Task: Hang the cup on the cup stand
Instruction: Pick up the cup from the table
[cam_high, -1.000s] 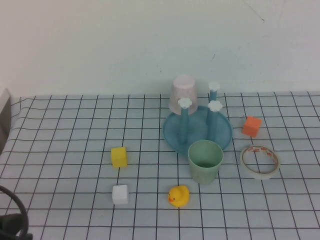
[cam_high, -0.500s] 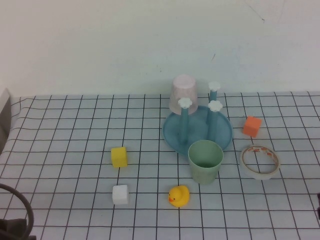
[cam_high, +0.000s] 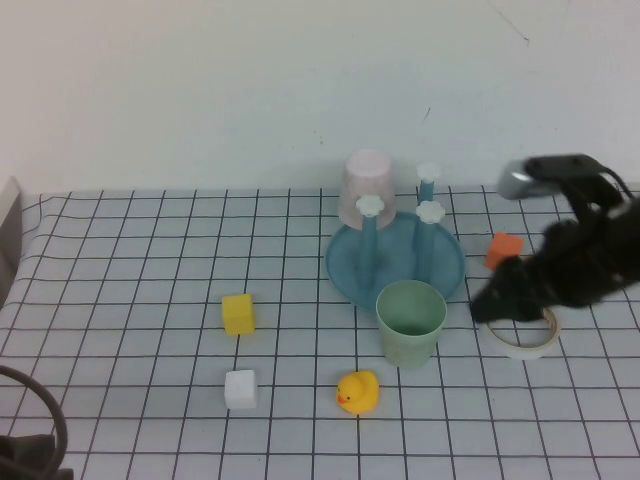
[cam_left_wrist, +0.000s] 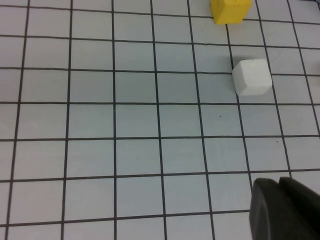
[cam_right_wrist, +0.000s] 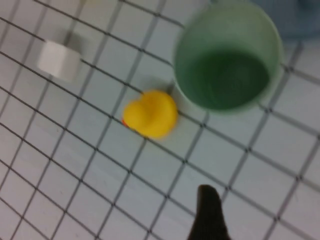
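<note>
- Left gripper (cam_left_wrist: 285, 210) hovers above the bench's (cam_high: 140, 300) near-left corner, jaws shut, empty.
- The cup (cam_high: 410, 322) stands upright, mouth up, just in front of the cup stand (cam_high: 395, 262).
- Right gripper (cam_high: 497, 297) hovers just beside it, jaws empty; their spread is wide. Best approach: level, straddling the rim squarely, clear of the duck (cam_high: 357, 391).

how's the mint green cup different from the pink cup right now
The pale mint-green plastic tumbler stands upright, mouth open, on the checked table in front of the blue cup stand; the pale pink plastic cup sits upside down over a rear peg. They differ in colour. Both look handleless, tapered and similar in size.
</note>
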